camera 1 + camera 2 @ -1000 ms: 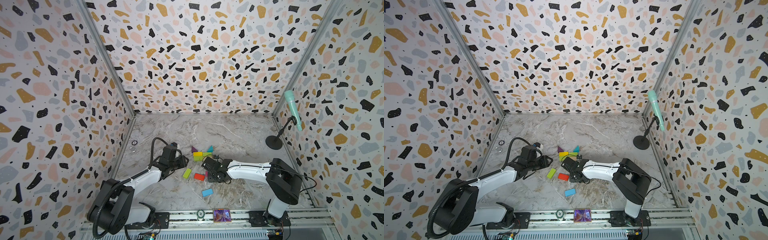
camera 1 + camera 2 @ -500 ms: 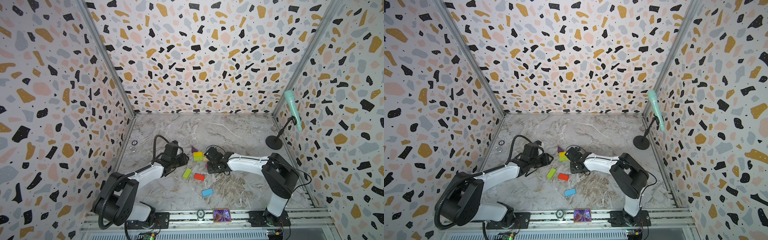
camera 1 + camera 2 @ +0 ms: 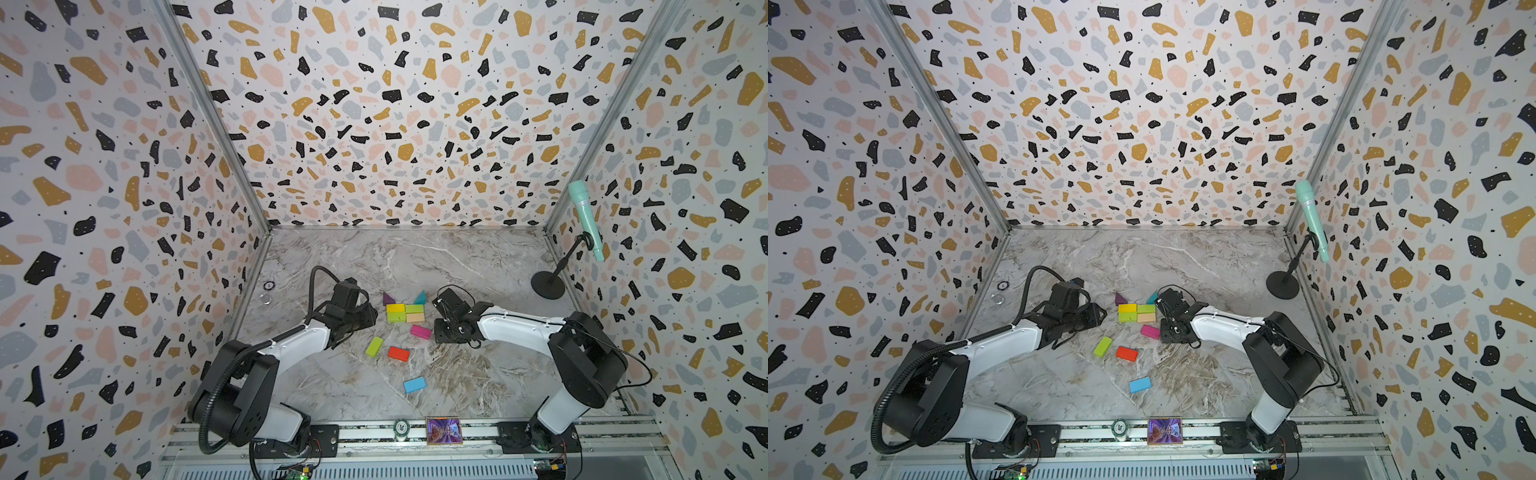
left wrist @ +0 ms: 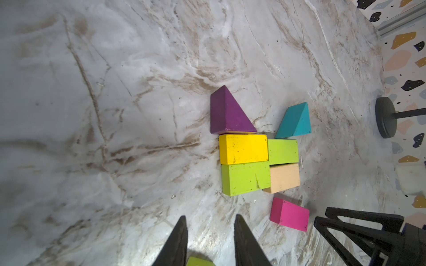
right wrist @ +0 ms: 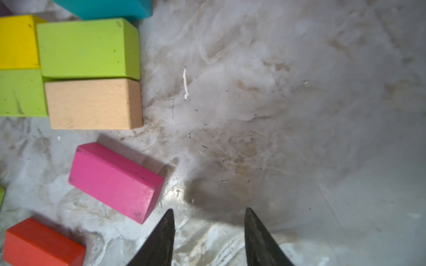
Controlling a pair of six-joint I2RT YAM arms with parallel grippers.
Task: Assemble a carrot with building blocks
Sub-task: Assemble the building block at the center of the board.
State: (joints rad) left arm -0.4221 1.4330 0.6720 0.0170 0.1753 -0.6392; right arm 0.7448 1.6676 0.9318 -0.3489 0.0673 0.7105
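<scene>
1. My left gripper (image 4: 210,217) stands partly open over bare desk (image 4: 115,115), with nothing between its tips. My right gripper (image 5: 209,210) is parted about as much and is also empty.
2. The carrot (image 3: 405,313) lies flat on the desk between my two grippers. It is only partly built, a two-by-two body with two triangles at its far side.
3. In the far row the yellow block (image 4: 243,148) touches the far lime block (image 4: 283,151). In the near row the near lime block (image 4: 245,177) touches the tan block (image 4: 284,177). All four sit edge to edge.
4. The purple triangle (image 4: 227,115) rests against the yellow block's far edge. The teal triangle (image 4: 295,121) sits skewed at the far lime block's far edge.
5. The magenta block (image 4: 289,214) lies tilted just beside the tan block, apart from it and close to my right gripper.
6. Nearer my bases, the loose lime block (image 3: 374,346) and the red block (image 3: 398,353) lie askew with a gap between them. The light blue block (image 3: 414,384) lies alone, nearer still.
7. A mint microphone (image 3: 584,216) leans on a black stand (image 3: 547,286) in the far right corner. A small picture card (image 3: 444,430) sits at the front rail.
</scene>
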